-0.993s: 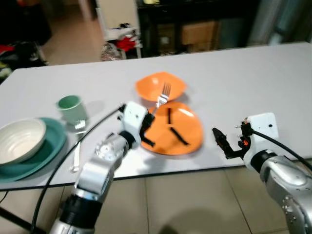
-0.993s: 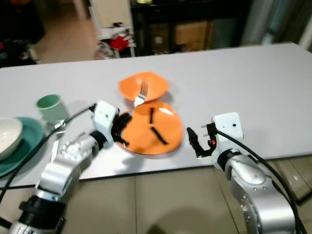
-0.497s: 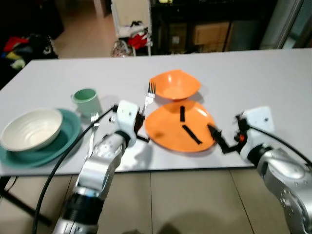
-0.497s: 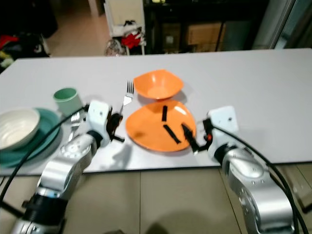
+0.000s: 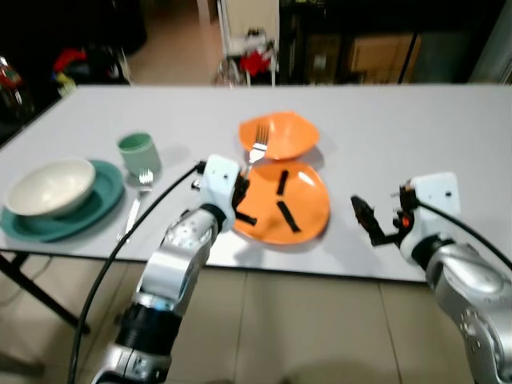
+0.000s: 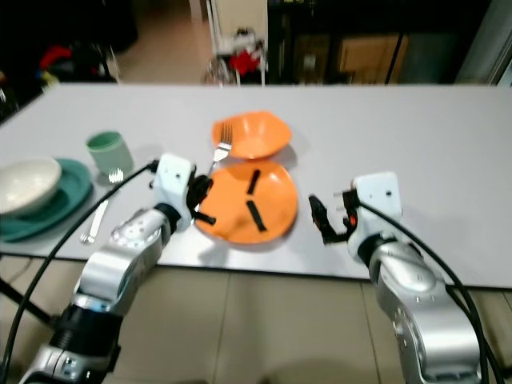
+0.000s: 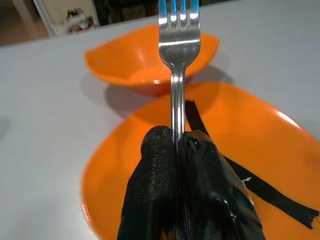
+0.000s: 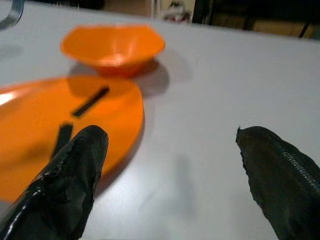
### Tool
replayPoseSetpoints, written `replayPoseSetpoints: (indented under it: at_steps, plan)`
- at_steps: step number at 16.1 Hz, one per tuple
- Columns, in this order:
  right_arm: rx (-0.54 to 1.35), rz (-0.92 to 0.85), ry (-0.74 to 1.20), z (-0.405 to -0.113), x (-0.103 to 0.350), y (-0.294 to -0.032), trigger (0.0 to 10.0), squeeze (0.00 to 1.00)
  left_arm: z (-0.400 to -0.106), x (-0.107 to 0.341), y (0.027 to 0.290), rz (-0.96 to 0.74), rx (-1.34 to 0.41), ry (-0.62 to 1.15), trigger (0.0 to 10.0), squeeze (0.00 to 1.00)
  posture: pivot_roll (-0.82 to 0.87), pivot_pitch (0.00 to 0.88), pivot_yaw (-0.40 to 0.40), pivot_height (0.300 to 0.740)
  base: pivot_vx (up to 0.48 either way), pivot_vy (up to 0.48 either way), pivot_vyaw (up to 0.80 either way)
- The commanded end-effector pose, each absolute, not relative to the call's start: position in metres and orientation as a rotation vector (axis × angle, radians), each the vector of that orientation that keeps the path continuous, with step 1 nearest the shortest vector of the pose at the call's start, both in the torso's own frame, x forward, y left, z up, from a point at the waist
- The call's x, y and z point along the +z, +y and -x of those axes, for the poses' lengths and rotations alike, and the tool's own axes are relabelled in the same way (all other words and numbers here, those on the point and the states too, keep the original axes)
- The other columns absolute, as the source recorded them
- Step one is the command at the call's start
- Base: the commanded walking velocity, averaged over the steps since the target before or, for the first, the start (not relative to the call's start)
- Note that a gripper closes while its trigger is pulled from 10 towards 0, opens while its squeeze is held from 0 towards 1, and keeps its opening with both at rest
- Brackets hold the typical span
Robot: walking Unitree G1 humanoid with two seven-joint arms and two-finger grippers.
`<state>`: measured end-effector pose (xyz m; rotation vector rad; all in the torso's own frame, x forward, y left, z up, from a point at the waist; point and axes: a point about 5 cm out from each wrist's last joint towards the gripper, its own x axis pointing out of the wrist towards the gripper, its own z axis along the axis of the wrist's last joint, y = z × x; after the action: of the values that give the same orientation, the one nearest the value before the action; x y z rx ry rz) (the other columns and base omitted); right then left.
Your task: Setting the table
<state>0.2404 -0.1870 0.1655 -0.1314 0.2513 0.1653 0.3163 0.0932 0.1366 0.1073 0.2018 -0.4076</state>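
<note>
An orange plate (image 5: 300,200) with two black strips lies near the table's front edge, and an orange bowl (image 5: 280,132) sits just behind it. My left gripper (image 5: 240,198) hovers over the plate's left rim, shut on a silver fork (image 7: 179,75) whose tines point up toward the bowl. My right gripper (image 5: 370,224) hovers open above the table to the right of the plate, apart from it, nothing between its fingers (image 8: 70,180). The right wrist view has the plate (image 8: 65,125) and the bowl (image 8: 112,47) ahead.
At the left stand a green cup (image 5: 138,152) and a white bowl (image 5: 48,184) on a teal plate (image 5: 92,204), with a second fork (image 5: 136,204) lying beside them. The grey table (image 5: 400,128) is bare to the right. Dark shelves and clutter stand behind.
The camera has shifted. My left gripper carried the fork from left of the plate to over its left rim. My right gripper drew back from the plate's right edge.
</note>
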Motion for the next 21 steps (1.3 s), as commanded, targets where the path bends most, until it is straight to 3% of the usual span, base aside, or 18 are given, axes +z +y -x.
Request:
replayPoseSetpoints:
  at_steps: [1,7,12,21]
  plan:
    - [0.203,0.117,0.245,-0.238,0.168,-0.181,10.0,0.0,-0.323,0.138,0.096,-0.114,-0.426,0.204,10.0,0.0,-0.05,0.0,0.08,0.74,0.0,0.0,0.0]
    - [0.343,0.158,0.28,-0.23,0.169,-0.175,10.0,0.0,-0.353,0.12,0.089,-0.134,-0.406,0.385,10.0,0.0,-0.07,0.0,0.09,0.74,0.0,0.0,0.0]
    - [0.439,0.189,0.291,-0.227,0.171,-0.17,10.0,0.0,-0.376,0.119,0.099,-0.099,-0.241,0.508,10.0,0.0,-0.09,0.0,0.106,0.74,0.0,0.0,0.0]
    - [0.592,0.244,0.341,-0.218,0.169,-0.163,10.0,0.0,-0.379,0.112,0.095,-0.011,-0.155,0.617,10.0,0.0,-0.09,0.0,0.1,0.74,0.0,0.0,0.0]
